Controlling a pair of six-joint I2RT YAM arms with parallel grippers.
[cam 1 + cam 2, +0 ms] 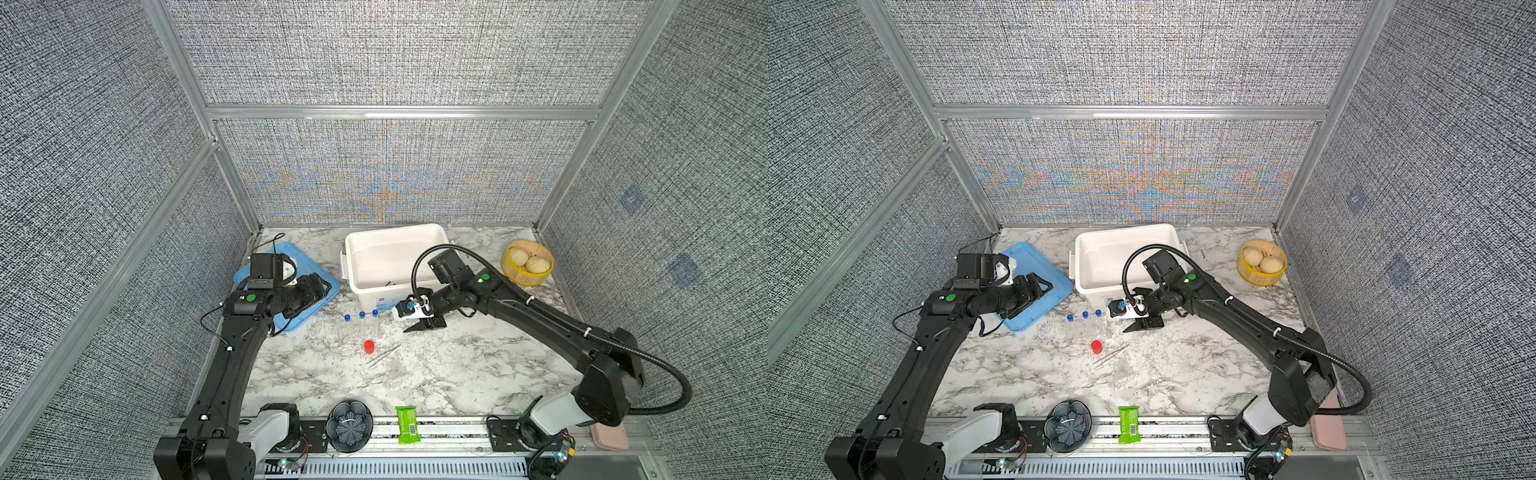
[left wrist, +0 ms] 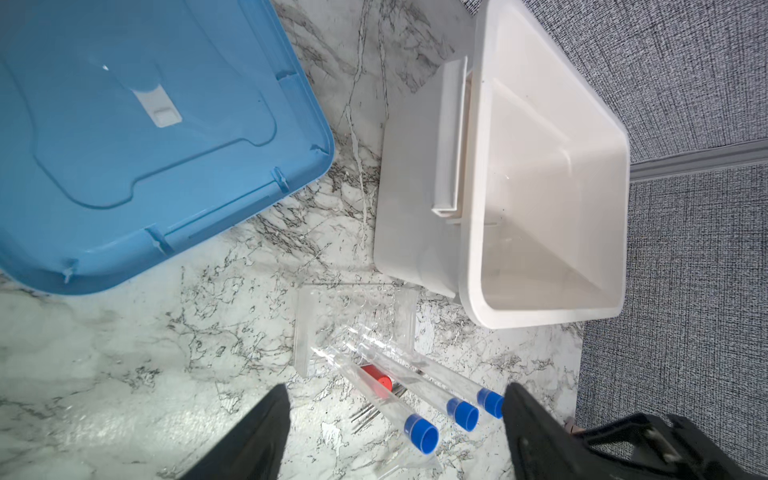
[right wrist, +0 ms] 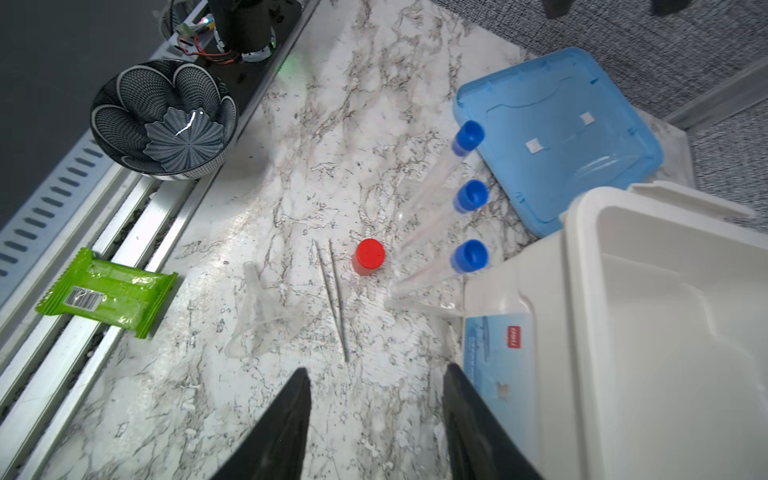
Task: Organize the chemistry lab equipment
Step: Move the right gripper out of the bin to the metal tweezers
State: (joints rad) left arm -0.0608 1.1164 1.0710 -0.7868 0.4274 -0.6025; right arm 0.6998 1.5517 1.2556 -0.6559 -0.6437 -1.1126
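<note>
1. Work area: a white marble-patterned tabletop (image 1: 478, 365) enclosed by grey woven-fabric walls. An open white rectangular plastic bin (image 1: 374, 266) stands at the rear centre. Its flat blue plastic lid (image 1: 309, 262) lies just beside it.
2. Task items:
   - Three slender clear blue-capped tubes (image 1: 361, 322) stand upright in a clear plastic rack (image 2: 353, 316) just in front of the bin.
   - A small red-capped vial (image 1: 369, 346) stands near the rack.
   - Thin silver metal tweezers (image 1: 384, 354) lie flat just beside the vial.
   - A small clear glass funnel (image 3: 257, 316) lies on its side near the tweezers.
3. Left gripper (image 2: 397, 388): jaws spread wide and empty. It hovers over the lid corner nearest the tubes.
4. Right gripper (image 3: 378, 370): jaws partly apart with nothing between them. It is held above the tabletop beside the bin's front wall, and the tweezers lie just ahead of the gap.
5. Step in hand (judgement): approach to a loose item, most likely the tweezers. Every item listed above is outside the bin.
6. Next move (judgement): lower the right gripper until its tips nearly meet the tabletop, straddle the tweezers across their narrow width, and close fully. Keep clear of the vial, which could tip
</note>
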